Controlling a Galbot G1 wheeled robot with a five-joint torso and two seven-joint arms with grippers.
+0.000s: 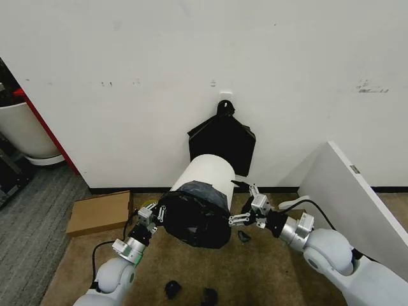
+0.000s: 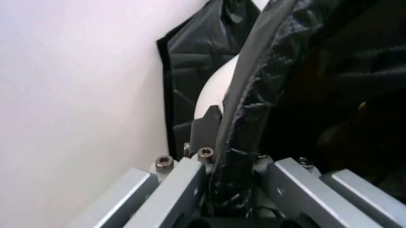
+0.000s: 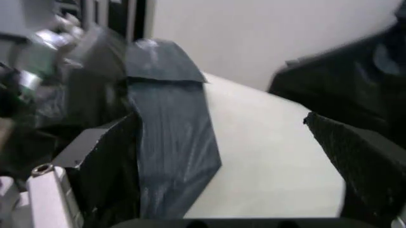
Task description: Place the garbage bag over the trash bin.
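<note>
Scraps: two small black scraps (image 1: 190, 292) lie on the brown floor at the bottom edge, the right one cut off.
Cardboard: flat brown cardboard (image 1: 99, 212) at lower left, against the wall.
Left gripper: left gripper (image 1: 155, 214) at the bin mouth's left edge; the wrist view shows its jaws clamped on the garbage bag's edge.
Garbage bag: garbage bag (image 1: 194, 215) at frame centre, stretched over the bin's mouth, interior dark.
Trash bin: trash bin (image 1: 207, 171) lies tipped, mouth toward the camera, base hidden.
Black stack: flat black stack (image 1: 223, 140) hangs on the wall behind, lower part hidden by the bin.
Right gripper: right gripper (image 1: 245, 205) at the bag's right edge, fingers spread apart; whether they touch the film is unclear.
Board: white board (image 1: 357, 197) leans at lower right, cut off.
</note>
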